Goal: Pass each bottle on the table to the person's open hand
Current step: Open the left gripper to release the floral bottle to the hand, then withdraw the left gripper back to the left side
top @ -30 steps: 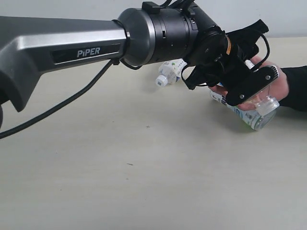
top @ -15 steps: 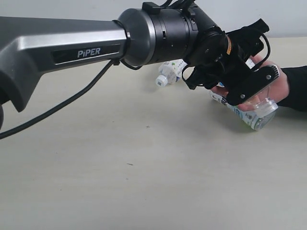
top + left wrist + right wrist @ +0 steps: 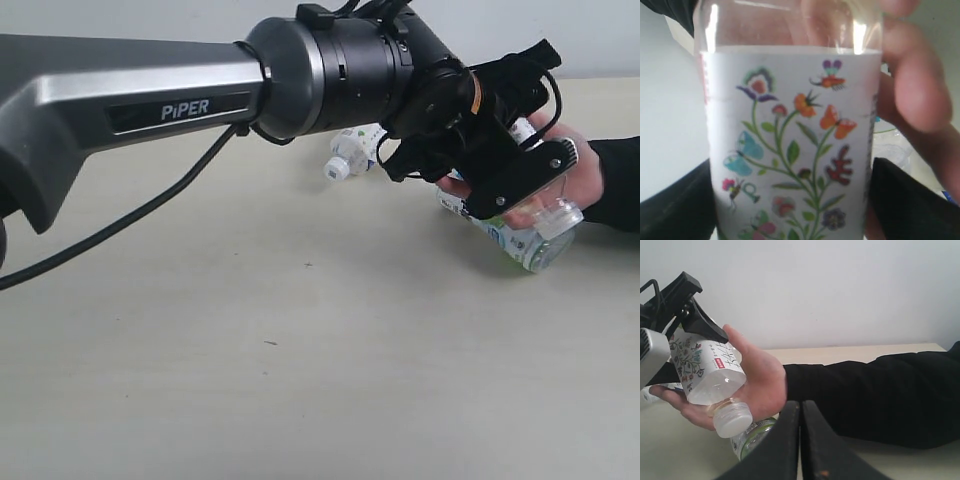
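My left gripper [image 3: 541,120] reaches across to the right and is part open around the floral white-label bottle [image 3: 553,212]. The bottle lies in the person's open hand [image 3: 588,176]. In the left wrist view this bottle [image 3: 790,140] fills the frame between my dark fingers [image 3: 907,200], and the person's fingers [image 3: 915,85] curl behind it. The right wrist view shows the same bottle [image 3: 705,365], white cap down, resting on the palm [image 3: 762,377]. My right gripper [image 3: 800,407] is shut and empty, close to the hand. It does not show in the exterior view.
A bottle with a green-and-white label [image 3: 523,247] lies on the pale table [image 3: 300,380] just under the hand, also seen from the right wrist [image 3: 751,436]. Another white-label bottle [image 3: 352,152] lies behind my left arm. The person's black sleeve [image 3: 875,395] stretches to the right.
The left gripper and the floral bottle have shifted only slightly, a little up against the palm. The grip on the bottle loosens and the hand stays under it.
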Tool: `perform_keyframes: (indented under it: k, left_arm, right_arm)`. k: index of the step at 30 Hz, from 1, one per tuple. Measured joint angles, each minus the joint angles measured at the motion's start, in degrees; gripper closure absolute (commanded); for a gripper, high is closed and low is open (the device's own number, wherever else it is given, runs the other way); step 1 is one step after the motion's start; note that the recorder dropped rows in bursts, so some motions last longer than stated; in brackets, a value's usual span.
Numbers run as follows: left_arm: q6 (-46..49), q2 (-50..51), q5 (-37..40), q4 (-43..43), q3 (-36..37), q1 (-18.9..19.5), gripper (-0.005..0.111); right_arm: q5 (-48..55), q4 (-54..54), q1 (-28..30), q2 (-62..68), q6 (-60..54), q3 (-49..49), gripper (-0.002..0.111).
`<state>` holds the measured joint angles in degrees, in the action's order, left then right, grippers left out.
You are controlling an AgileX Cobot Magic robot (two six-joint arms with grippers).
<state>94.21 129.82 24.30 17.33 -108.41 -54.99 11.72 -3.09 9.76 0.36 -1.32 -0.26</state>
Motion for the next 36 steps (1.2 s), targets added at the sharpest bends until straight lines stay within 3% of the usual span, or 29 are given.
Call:
perform_keyframes:
  k: [19,23,27,29,31,32,36]
  left_arm:
    - [0.0,-7.02,5.7,0.58,0.0,0.0,0.031]
    - [-6.0,-10.69,6.93,0.58,0.0,0.0,0.031]
    - [-18.53,-14.55,9.77,0.58,0.0,0.0,0.033]
    - [-25.6,-16.42,13.56,0.58,0.0,0.0,0.043]
    - [-36.42,-18.13,18.5,0.58,0.0,0.0,0.075]
    - [-39.13,-18.51,19.58,0.58,0.0,0.0,0.104]
    - [-52.35,-19.68,26.91,0.14,-0.02,0.38,0.105]
  right_arm:
    - [0.0,0.0,0.0,0.0,0.0,0.0,0.107]
    - [0.0,0.0,0.0,0.0,0.0,0.0,0.107]
    - [0.0,0.0,0.0,0.0,0.0,0.0,0.107]
    - [0.0,0.0,0.0,0.0,0.0,0.0,0.107]
    - [0.0,0.0,0.0,0.0,0.0,0.0,0.107]
    - [0.0,0.0,0.0,0.0,0.0,0.0,0.107]
    - [0.0,0.0,0.0,0.0,0.0,0.0,0.107]
